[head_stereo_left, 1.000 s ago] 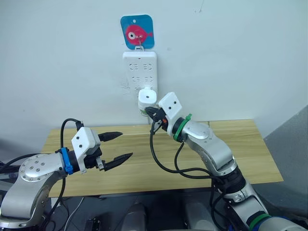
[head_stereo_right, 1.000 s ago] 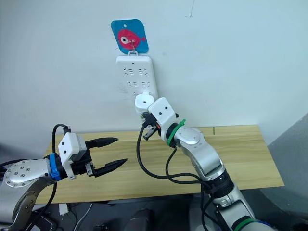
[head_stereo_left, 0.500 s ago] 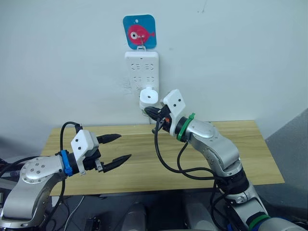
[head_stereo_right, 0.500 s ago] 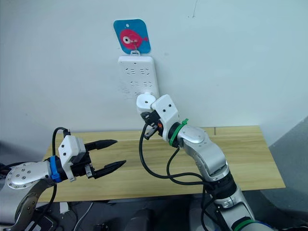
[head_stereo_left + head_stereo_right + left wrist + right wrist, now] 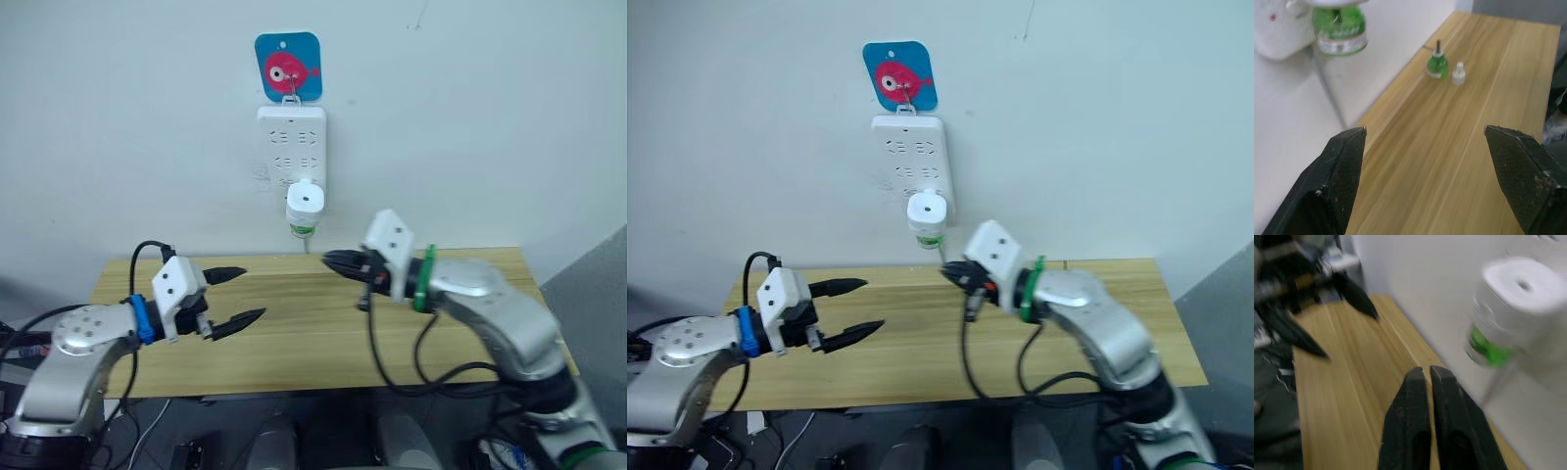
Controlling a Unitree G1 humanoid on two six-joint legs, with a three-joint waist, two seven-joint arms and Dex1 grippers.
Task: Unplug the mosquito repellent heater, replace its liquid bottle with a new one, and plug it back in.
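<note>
I saw my right gripper (image 5: 331,260), fingers pressed together, had pulled back below the mosquito repellent heater (image 5: 305,201), which seemingly stayed plugged in. My left gripper (image 5: 241,296) hung open.

In front of me is a long light wooden surface (image 5: 294,323) with pale stripes in the wood, pushed up against the white wall (image 5: 127,127). Far along it, close to the wall, a small green bottle with a dark stick poking up from its top (image 5: 1438,63) stands upright. Just beside it stands a little white cap (image 5: 1458,74). They are near each other but not touching.
</note>
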